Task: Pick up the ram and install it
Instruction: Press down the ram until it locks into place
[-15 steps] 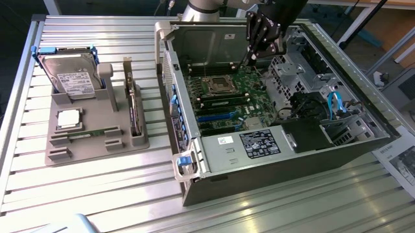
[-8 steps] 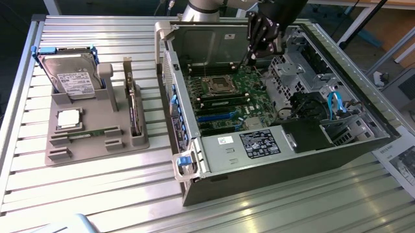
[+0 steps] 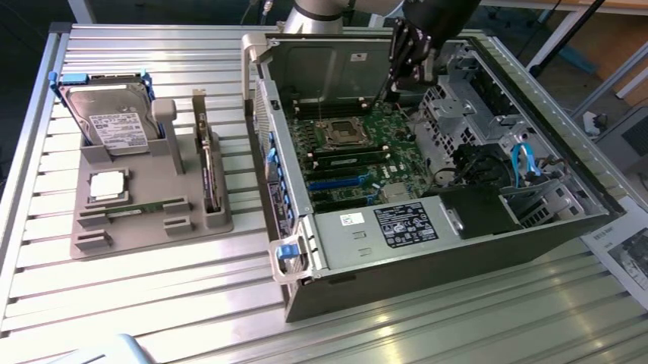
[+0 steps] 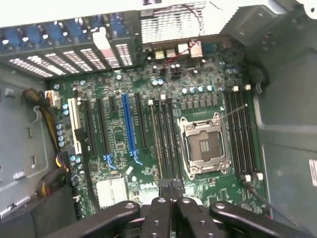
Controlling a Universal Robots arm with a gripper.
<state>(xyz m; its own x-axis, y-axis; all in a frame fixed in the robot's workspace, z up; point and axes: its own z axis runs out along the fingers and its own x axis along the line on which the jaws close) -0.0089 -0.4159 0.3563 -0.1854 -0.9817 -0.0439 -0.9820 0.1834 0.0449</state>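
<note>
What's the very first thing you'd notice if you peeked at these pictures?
The big open computer case on the metal table, its green motherboard showing. The black gripper hangs above the board with jaws shut, near the empty silver processor socket. At the exterior view's left, a grey tray holds a hard drive and the ram.

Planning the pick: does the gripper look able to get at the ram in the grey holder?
Probably yes: the ram lies uncovered on the holder, though the gripper, shut, is inside the computer case.
</note>
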